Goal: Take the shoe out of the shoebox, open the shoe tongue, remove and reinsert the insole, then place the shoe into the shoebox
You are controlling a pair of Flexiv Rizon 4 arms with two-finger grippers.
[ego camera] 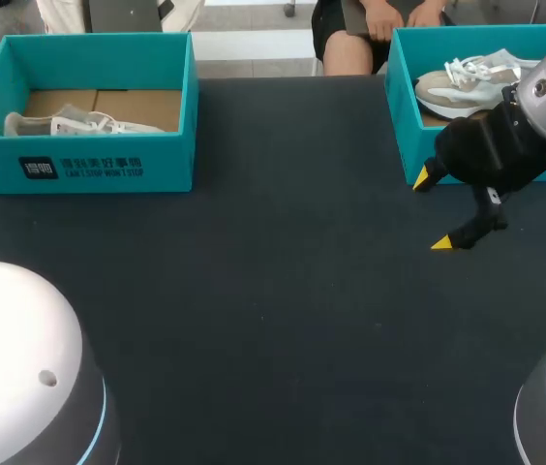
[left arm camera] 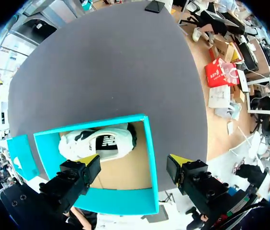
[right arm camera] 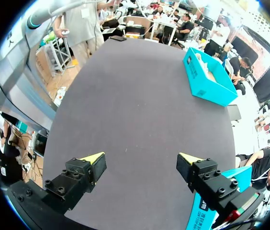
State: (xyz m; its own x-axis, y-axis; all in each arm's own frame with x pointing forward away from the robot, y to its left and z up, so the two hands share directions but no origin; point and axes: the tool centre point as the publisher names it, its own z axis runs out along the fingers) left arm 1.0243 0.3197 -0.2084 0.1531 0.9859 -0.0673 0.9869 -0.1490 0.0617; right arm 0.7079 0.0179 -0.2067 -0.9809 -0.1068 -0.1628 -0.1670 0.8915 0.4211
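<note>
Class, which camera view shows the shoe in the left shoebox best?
The left wrist view: it looks down into the open shoebox, so nearly the whole shoe shows. The head view shows only its top above the box's front wall; the right wrist view shows just a small pale shape far off.

A shoe (ego camera: 79,124) lies in the left shoebox (ego camera: 108,167), another shoe (ego camera: 467,82) in the right shoebox (ego camera: 401,107)

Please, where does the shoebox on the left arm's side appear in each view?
Head view: the left shoebox, far left on the table.
Left wrist view: the left shoebox under the left gripper.
Right wrist view: the left shoebox far across the table, ahead of the right gripper.
Shared landmark: its brown cardboard floor.
</note>
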